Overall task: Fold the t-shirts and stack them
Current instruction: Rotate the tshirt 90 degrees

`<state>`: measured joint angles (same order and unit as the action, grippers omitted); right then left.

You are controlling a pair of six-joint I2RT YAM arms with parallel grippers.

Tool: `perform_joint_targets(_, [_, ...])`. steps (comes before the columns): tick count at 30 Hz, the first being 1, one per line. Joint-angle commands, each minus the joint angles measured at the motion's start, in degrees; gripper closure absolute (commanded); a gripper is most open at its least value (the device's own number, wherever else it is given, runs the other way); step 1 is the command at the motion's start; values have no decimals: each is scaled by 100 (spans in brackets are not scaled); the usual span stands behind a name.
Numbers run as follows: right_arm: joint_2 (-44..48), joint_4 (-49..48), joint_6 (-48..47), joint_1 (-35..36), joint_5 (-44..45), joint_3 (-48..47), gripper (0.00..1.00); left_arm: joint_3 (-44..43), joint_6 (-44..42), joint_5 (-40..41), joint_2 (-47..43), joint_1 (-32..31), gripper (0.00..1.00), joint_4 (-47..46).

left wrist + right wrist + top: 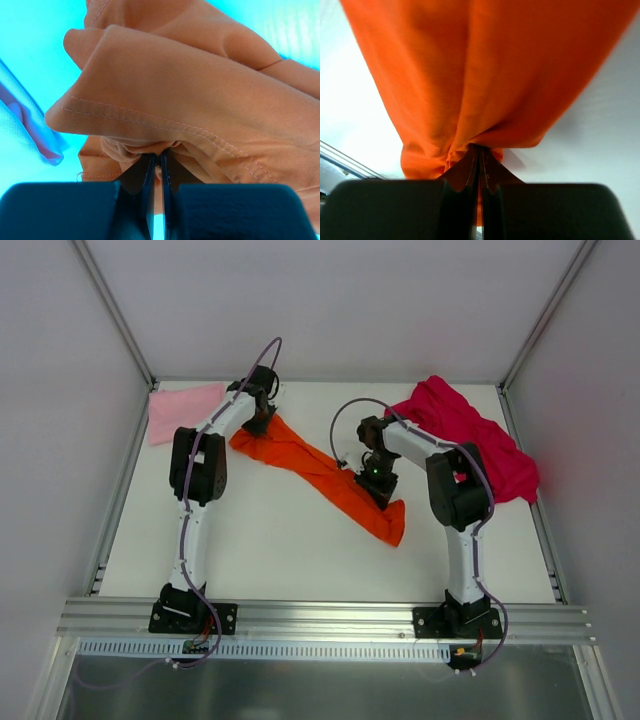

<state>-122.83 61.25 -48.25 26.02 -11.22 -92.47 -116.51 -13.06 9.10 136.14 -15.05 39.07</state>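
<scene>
Top view: the table (280, 550) carries three items. Pink t-shirt (185, 412), lying at the far left corner. Magenta t-shirt (470, 435), heaped at the far right, partly behind my right arm. Orange t-shirt (320, 475), drawn out into a long diagonal band across the middle, running from far left to near right, apart from the other two. My left gripper (262, 420) sits on the far-left end of that band and my right gripper (380, 490) near its near-right end, with a short tail of cloth beyond it. Left wrist view: my left gripper (160, 161) has its jaws pressed together on a bunched fold of the orange t-shirt (190, 100); a stitched hem runs across the cloth above the pinch, and an edge of pale pink cloth shows at the left. Right wrist view: my right gripper (480, 150) has its jaws pressed together on a gathered pinch of the orange t-shirt (485, 65), which spreads away from the fingertips over the table (600, 135).
</scene>
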Motion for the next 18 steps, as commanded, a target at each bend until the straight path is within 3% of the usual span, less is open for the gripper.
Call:
perform_joint_targets(1, [320, 71, -79, 464, -363, 325, 99, -188, 5, -373, 133, -86, 100, 128])
perform_joint_targets(18, [347, 247, -62, 1704, -231, 388, 99, -408, 67, -374, -87, -596, 100, 180])
